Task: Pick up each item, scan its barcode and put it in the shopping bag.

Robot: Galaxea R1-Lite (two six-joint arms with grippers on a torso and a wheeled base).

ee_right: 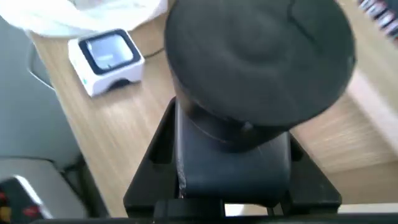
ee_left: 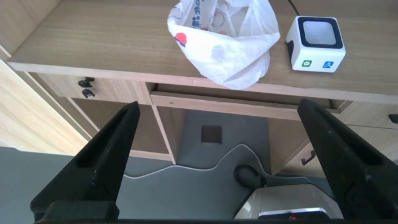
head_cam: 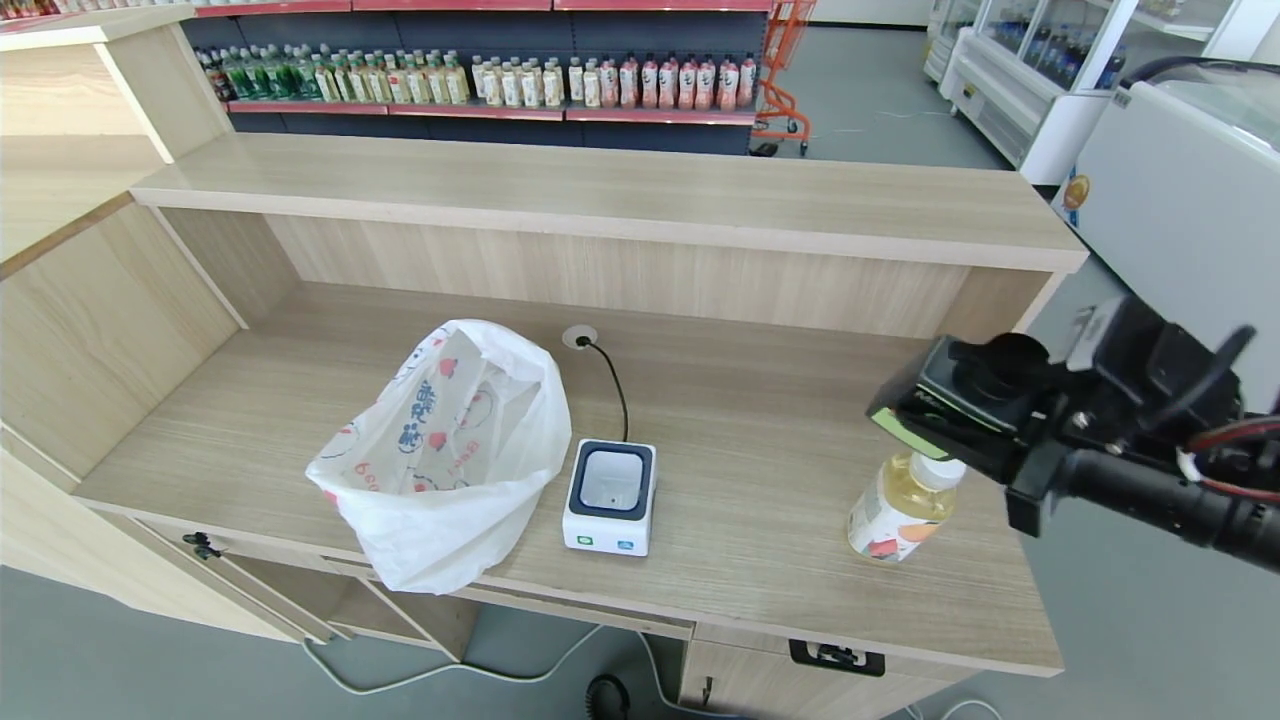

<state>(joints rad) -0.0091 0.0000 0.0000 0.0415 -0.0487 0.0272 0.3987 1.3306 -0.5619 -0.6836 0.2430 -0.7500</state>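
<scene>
A bottle point(head_cam: 900, 510) of yellowish drink with a white cap and a colourful label stands on the right part of the wooden counter point(head_cam: 760, 430). My right gripper point(head_cam: 935, 425) holds a dark item in the air. The white shopping bag point(head_cam: 450, 450) with red and blue print stands open left of centre. The white barcode scanner point(head_cam: 610, 495) with a dark window stands next to the bag, on its right. My left gripper point(ee_left: 217, 168) hangs open and empty below the counter's front edge, facing the bag point(ee_left: 224, 37) and scanner point(ee_left: 316, 42). The right wrist view catches the scanner point(ee_right: 106, 59).
The scanner's black cable point(head_cam: 612, 385) runs back to a hole in the counter. A raised wooden shelf point(head_cam: 600, 190) walls the back, and a side panel point(head_cam: 100, 330) closes the left. Drawers with black handles point(head_cam: 835, 655) sit under the front edge. Free counter lies between scanner and bottle.
</scene>
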